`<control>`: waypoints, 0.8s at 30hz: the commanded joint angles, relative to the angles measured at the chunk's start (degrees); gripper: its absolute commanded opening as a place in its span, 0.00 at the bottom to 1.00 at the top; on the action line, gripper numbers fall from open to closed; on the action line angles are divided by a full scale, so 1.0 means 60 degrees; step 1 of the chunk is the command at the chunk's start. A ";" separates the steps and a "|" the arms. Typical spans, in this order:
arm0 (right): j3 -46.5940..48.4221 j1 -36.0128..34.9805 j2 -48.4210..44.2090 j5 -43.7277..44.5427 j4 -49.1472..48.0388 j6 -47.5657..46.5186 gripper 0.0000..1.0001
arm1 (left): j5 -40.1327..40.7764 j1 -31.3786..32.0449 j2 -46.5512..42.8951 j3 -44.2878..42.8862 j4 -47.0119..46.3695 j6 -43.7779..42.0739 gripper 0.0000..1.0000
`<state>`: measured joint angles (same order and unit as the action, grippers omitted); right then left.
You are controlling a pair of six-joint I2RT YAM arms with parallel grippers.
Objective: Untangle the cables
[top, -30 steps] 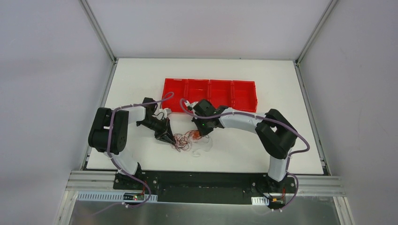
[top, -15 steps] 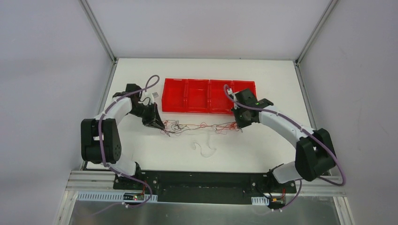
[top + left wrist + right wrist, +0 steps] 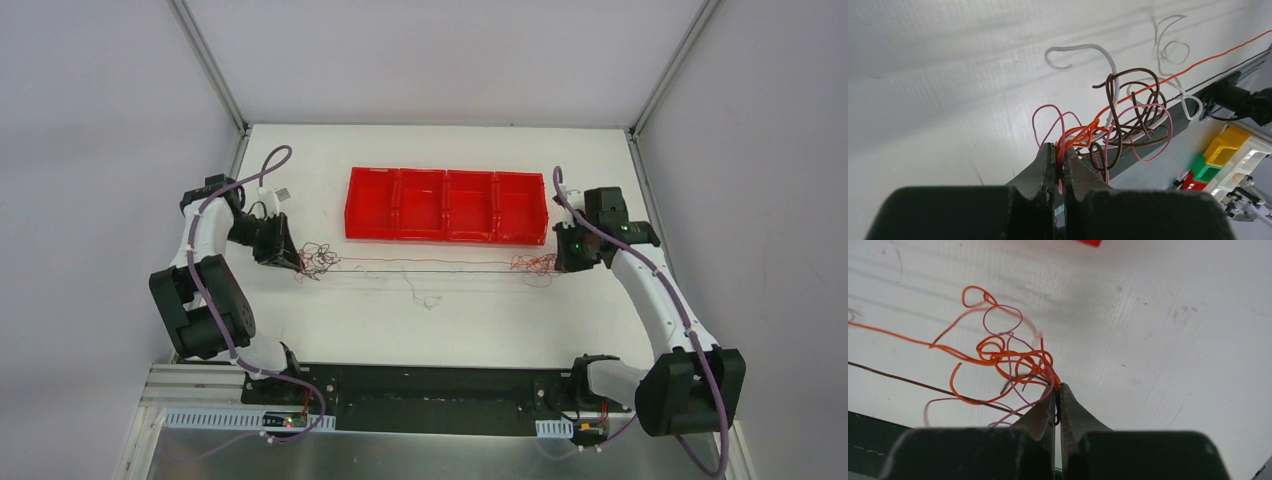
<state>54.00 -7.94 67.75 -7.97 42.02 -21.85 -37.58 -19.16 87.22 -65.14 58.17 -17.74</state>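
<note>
Left pincer pinched tight on cables, clump at 9 o'clock of worktop. Right pincer pinched on the clump at 3 o'clock. Orange and dark strands run taut between them, just 6 o'clock of red tray. Loose white wire lies 6 o'clock of the strands.

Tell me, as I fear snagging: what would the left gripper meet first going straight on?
Likely the cables: their bunched loops lie right ahead of the left gripper, shut on some strands.
</note>
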 commanded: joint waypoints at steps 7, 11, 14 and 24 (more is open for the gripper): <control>0.0403 0.2210 -0.0052 0.0017 0.1479 -0.1836 0.00 | 0.2052 -0.1365 0.0370 -0.0494 0.0293 -0.2348 0.00; 0.0791 0.2245 0.0218 -0.1053 0.1992 -0.1767 0.00 | 0.1560 -0.1346 0.0326 -0.0434 0.0307 -0.2431 0.00; 0.1222 0.2182 0.0409 -0.2035 0.2472 -0.1567 0.00 | 0.1269 -0.1141 0.0107 -0.0349 0.0311 -0.2391 0.00; 0.1841 0.0381 0.0683 -0.4667 0.2380 -0.0047 0.00 | -0.1238 0.0129 -0.0869 0.0123 0.0407 -0.2031 0.00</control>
<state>62.67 -0.67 71.37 -27.40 56.23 -27.00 -34.94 -20.40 86.72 -65.23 59.75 -29.19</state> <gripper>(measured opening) 0.018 0.035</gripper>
